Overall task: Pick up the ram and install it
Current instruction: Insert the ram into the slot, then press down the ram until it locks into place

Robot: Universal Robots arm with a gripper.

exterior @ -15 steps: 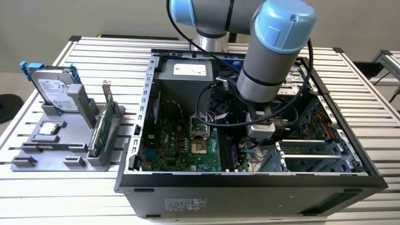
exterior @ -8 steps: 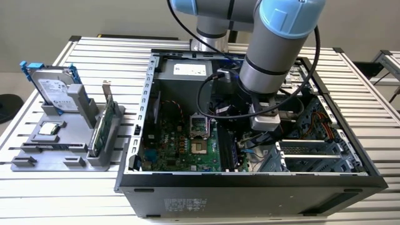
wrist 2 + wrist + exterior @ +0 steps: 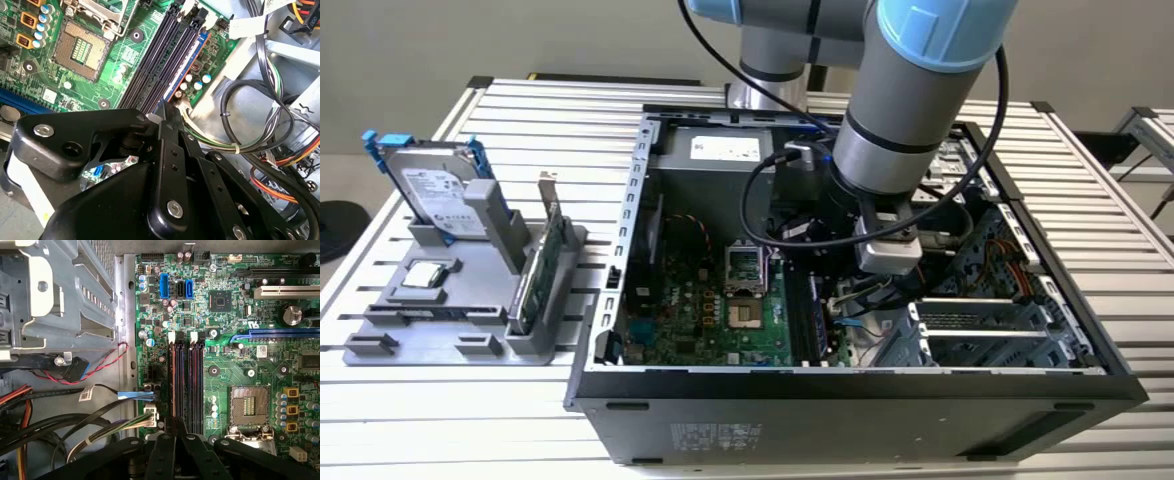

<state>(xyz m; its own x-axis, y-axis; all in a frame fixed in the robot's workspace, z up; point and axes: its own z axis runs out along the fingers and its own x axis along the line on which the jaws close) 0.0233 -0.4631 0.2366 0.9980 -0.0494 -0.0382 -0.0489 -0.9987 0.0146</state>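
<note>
Glossy black plastic hand (image 3: 167, 112); matt green motherboard (image 3: 225, 315).
</note>
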